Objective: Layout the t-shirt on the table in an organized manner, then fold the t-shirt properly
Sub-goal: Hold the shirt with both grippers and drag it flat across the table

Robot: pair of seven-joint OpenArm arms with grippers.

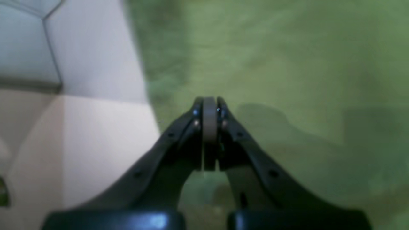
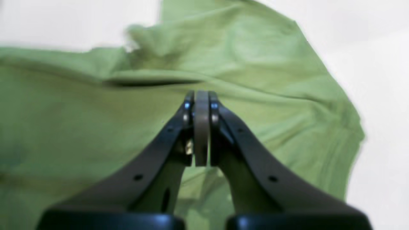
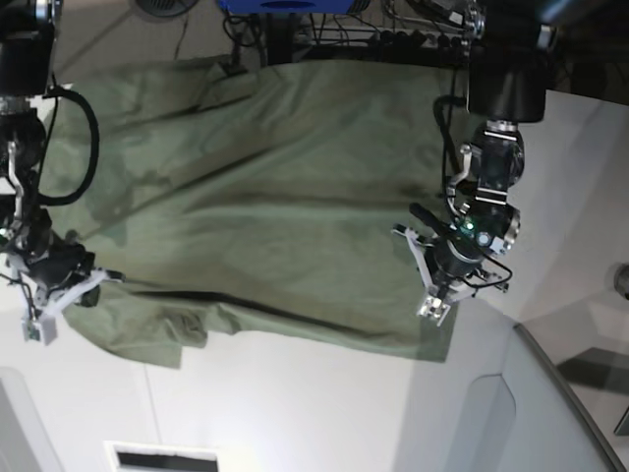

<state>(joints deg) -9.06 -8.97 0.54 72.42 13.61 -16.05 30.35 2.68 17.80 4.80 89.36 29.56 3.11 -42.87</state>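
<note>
White table (image 3: 295, 413) bears t-shirt (image 3: 265, 197); grey panel (image 3: 550, 413) beside it.

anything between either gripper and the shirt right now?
Nothing visible. The t-shirt lies spread on the table, and both the left gripper and the right gripper are shut, right above bare green fabric with no other object in between.

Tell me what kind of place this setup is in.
Probably a robotics lab or test bench: a white table with a green t-shirt spread on it, two robot arms over it, and tangled cables along the far edge.
</note>
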